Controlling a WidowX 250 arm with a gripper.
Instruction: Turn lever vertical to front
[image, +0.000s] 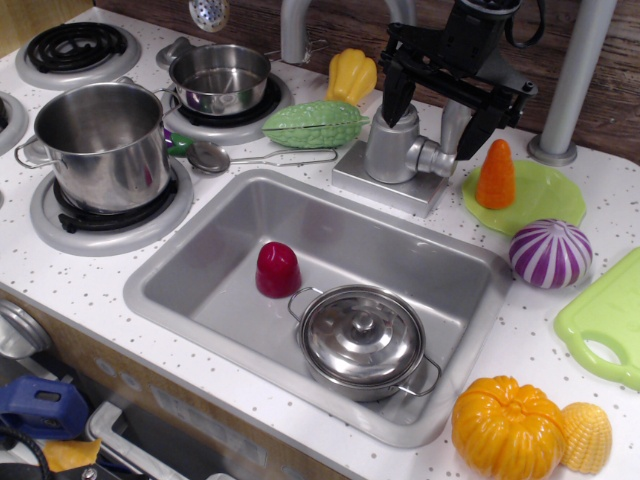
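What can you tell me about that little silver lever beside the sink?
The short silver-grey plastic lever stands upright from the rounded knob joint on the grey faucet base, behind the sink's back rim. It looks matte and stubby, pointing roughly upward. The black gripper hangs straddling it; actual contact is unclear.

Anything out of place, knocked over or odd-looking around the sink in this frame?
Mildly odd: a lidded steel pot and a red toy vegetable sit inside the sink, and a spoon lies loose on the counter. Nothing is spilled or damaged. The claw straddles the faucet base.
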